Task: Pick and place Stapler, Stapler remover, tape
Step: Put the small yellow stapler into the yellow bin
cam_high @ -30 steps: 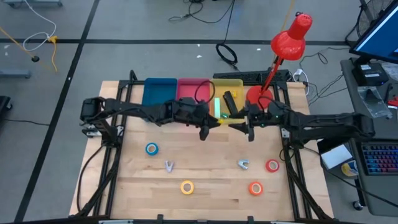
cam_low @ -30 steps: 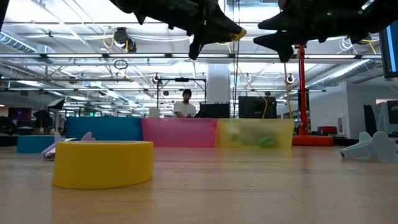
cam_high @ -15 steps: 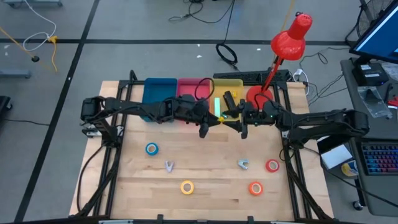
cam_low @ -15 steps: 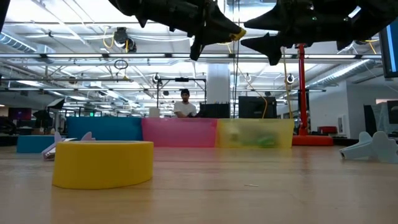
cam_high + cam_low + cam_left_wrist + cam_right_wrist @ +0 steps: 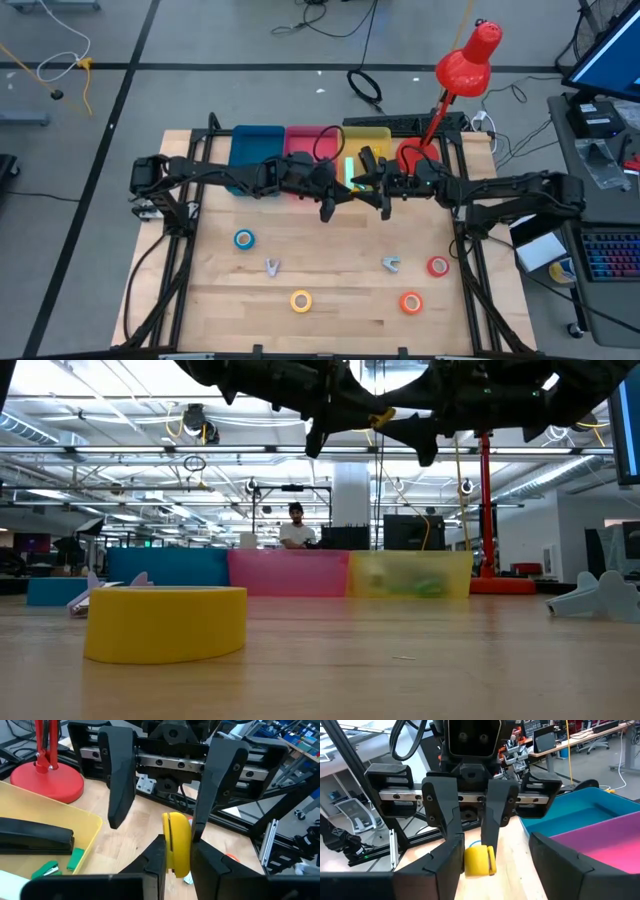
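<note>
My left gripper (image 5: 333, 200) hangs over the table's middle, just near of the bins, shut on a small yellow stapler. My right gripper (image 5: 378, 193) faces it, half open. Its two fingers (image 5: 120, 785) stand on either side of that stapler, and I see no touch. On the wood lie flat a blue roll (image 5: 244, 239), a yellow roll (image 5: 301, 300), an orange-red roll (image 5: 411, 302) and a red roll (image 5: 438, 266). Two silvery staple removers (image 5: 272, 265) (image 5: 391, 264) lie between them. The black stapler (image 5: 370, 160) lies in the yellow bin (image 5: 385, 135). My left gripper pinches the small yellow stapler between its two fingers (image 5: 152, 862), one on each flat side (image 5: 167, 851). The fingers come roughly level from the table's left. The stapler stands on edge between them, lifted clear of the table.
Blue (image 5: 256, 147), pink (image 5: 300, 140) and yellow bins stand in a row at the far edge. A red desk lamp's base (image 5: 412, 152) sits right of them. A green piece (image 5: 350, 172) lies in the yellow bin. Bare wood lies between the scattered rolls.
My right gripper has travelled toward the table's left and slightly toward the far edge, closing on the left gripper until its open fingers flank the held yellow stapler. The left gripper and the stapler have kept still.
</note>
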`<action>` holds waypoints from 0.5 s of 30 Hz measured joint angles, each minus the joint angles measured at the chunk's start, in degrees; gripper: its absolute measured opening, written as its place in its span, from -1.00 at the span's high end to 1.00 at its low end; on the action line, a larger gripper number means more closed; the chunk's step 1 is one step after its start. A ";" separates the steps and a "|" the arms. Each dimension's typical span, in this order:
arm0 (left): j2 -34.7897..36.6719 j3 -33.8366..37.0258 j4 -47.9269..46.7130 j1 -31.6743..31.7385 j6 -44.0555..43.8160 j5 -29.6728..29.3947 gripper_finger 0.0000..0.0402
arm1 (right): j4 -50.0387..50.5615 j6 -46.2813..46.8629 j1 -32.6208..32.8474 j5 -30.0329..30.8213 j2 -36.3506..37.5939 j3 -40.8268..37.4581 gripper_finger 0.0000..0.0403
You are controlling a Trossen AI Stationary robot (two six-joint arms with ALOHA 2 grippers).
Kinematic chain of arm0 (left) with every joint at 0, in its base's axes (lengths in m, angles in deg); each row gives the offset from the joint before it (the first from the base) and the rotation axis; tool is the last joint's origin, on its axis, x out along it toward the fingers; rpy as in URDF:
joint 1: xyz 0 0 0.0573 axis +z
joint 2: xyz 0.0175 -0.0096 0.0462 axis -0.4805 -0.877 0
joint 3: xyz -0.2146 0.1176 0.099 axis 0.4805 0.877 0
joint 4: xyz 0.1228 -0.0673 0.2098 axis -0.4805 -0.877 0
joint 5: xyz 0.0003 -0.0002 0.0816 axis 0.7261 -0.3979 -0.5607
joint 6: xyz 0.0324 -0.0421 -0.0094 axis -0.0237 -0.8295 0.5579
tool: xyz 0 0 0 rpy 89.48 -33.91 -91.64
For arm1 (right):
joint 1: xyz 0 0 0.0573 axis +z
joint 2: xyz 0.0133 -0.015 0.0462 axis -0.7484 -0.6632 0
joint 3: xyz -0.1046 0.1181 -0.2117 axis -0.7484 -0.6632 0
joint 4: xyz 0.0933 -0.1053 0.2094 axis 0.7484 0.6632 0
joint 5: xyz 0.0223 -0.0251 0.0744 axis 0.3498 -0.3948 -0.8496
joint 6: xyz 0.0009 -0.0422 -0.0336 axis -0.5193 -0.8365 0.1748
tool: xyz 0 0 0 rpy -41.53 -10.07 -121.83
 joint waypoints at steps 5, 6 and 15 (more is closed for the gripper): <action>-0.02 0.00 0.07 0.02 0.00 -0.22 0.67 | 0.95 0.09 -0.50 -1.04 0.28 0.11 0.09; -0.03 0.00 0.06 0.02 0.00 -0.28 0.68 | 1.34 0.14 -0.68 -1.32 0.30 0.15 0.11; -0.07 0.02 -0.20 0.02 0.03 -0.26 0.65 | 3.90 0.95 -0.68 -1.42 0.35 0.17 0.21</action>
